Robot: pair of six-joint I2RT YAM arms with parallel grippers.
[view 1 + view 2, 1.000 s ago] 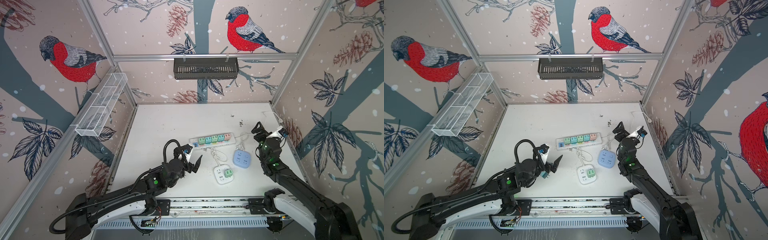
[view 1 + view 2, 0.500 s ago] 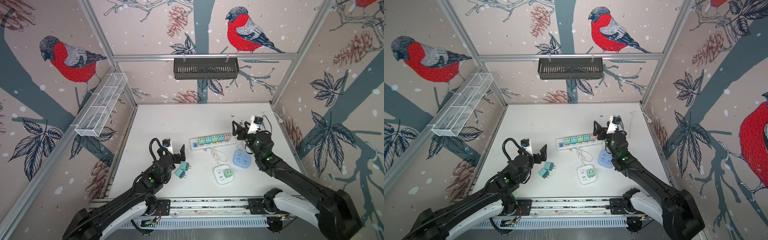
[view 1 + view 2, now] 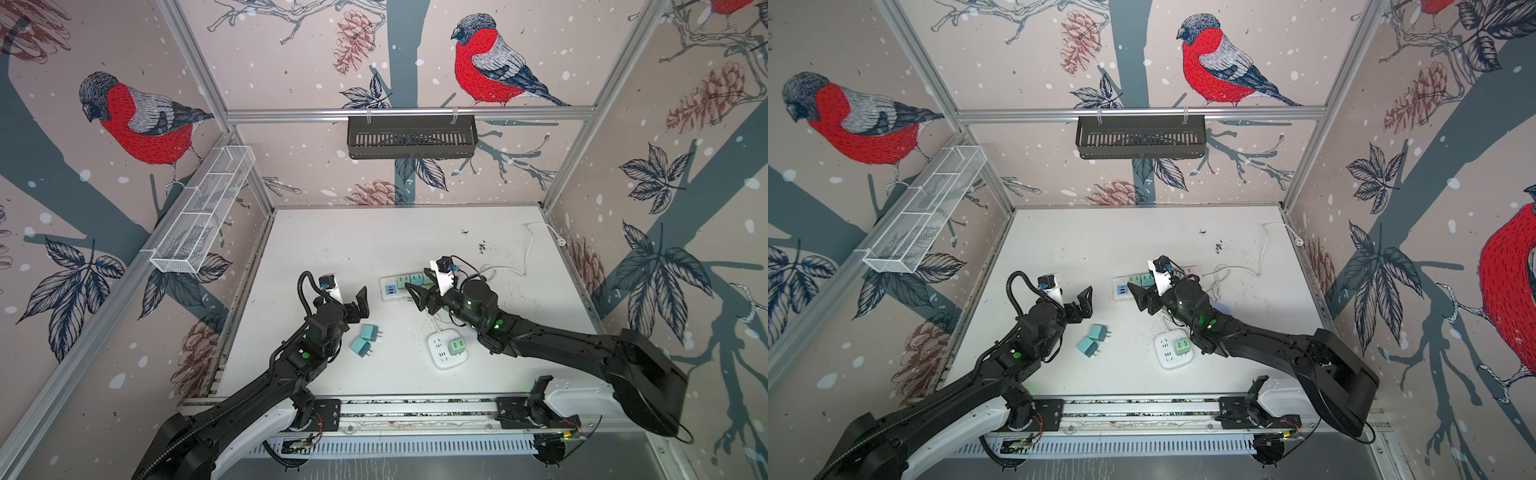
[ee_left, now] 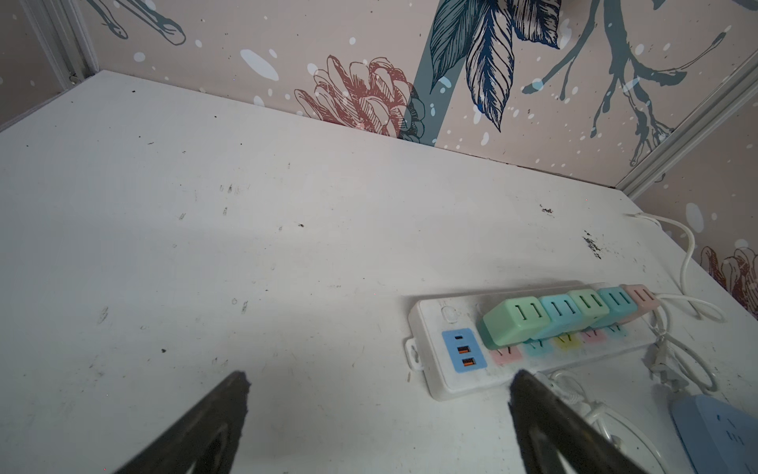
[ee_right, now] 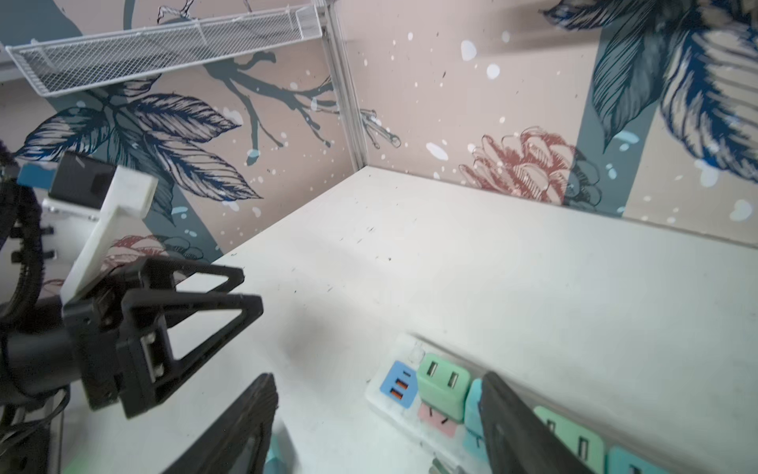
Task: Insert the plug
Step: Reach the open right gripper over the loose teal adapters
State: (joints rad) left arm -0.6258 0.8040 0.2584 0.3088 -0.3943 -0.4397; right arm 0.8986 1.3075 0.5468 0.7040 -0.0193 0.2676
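Two loose teal plugs [image 3: 370,332] [image 3: 360,346] lie side by side on the white table, seen in both top views [image 3: 1097,332]. My left gripper [image 3: 356,303] hangs open just behind them with nothing in it. In the left wrist view its fingers [image 4: 229,402] frame bare table beside the power strip [image 4: 451,369]. The white power strip [image 3: 384,284] carries several green, teal and pink adapters. My right gripper [image 3: 417,286] hovers open over the strip's blue USB end [image 5: 400,383] and holds nothing. A teal plug [image 5: 275,459] peeks in beside its finger [image 5: 254,410].
A white square socket [image 3: 438,359] with a green plug [image 3: 457,346] in it lies under the right forearm. A blue square socket [image 4: 718,435] sits past the strip. White cable [image 3: 528,249] trails to the back right. A black basket [image 3: 411,137] and a wire basket [image 3: 203,208] hang on the walls.
The right arm swung left from the table's right side to over the power strip, its jaws narrowing somewhat. The left gripper drew back off the two teal plugs, uncovering them.
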